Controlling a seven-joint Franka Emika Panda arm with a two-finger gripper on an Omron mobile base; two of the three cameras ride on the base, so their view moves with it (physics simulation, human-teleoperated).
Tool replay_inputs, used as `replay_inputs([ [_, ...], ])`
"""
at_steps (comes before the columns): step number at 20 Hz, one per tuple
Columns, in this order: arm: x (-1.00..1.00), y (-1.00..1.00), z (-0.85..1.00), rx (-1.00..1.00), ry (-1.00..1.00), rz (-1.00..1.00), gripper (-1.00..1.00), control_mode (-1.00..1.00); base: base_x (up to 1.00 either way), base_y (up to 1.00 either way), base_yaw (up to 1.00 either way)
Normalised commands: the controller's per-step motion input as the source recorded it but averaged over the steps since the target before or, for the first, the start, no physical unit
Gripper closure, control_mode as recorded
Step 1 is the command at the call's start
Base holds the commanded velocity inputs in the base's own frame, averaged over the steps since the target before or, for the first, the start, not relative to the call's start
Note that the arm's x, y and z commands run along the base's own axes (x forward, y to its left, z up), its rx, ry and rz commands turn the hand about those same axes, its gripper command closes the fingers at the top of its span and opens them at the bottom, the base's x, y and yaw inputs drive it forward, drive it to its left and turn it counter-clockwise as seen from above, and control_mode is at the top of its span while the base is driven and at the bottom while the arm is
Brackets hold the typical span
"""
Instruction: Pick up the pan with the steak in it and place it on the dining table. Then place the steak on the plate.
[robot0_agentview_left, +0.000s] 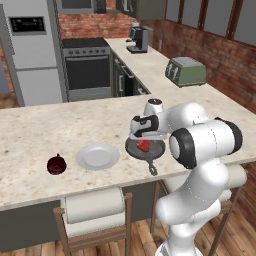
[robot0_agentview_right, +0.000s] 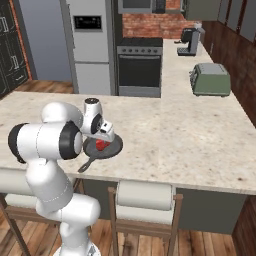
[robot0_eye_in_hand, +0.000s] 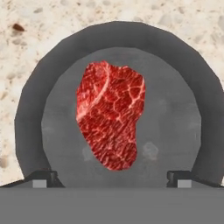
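The dark grey pan (robot0_agentview_left: 156, 148) (robot0_agentview_right: 114, 145) (robot0_eye_in_hand: 175, 113) rests on the beige stone top of the dining table (robot0_agentview_left: 40, 130) (robot0_agentview_right: 190, 140), its handle (robot0_agentview_left: 151, 167) pointing at the near edge. A red marbled steak (robot0_agentview_left: 144, 146) (robot0_agentview_right: 102, 145) (robot0_eye_in_hand: 109, 116) lies in the pan's middle. My gripper (robot0_agentview_left: 144, 140) (robot0_agentview_right: 102, 138) (robot0_eye_in_hand: 111, 177) hangs straight over the steak, open, its fingertips (robot0_eye_in_hand: 43, 178) set wider than the meat and holding nothing. The pale plate (robot0_agentview_left: 97, 156) sits bare on the table just left of the pan.
A dark red ball-like thing (robot0_agentview_left: 56, 165) lies left of the plate. Stools (robot0_agentview_left: 95, 210) (robot0_agentview_right: 145, 197) stand under the table's near edge. On the back counter are a green toaster (robot0_agentview_left: 186, 71) (robot0_agentview_right: 211, 79) and a coffee machine (robot0_agentview_left: 137, 39).
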Motion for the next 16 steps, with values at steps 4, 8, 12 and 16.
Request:
replay_inputs([
  [4,0.08,0.0,-0.22,0.0,0.0,0.0,-1.0,-1.0,0.0,0.0,0.0],
  [8,0.06,0.0,-0.22,0.0,0.0,0.0,-1.0,-1.0,0.0,0.0,0.0],
  [12,0.04,0.0,-0.23,0.0,0.0,0.0,-1.0,-1.0,0.0,0.0,0.0],
  [16,0.02,0.0,-0.24,0.0,0.0,0.0,-1.0,-1.0,0.0,0.0,0.0],
])
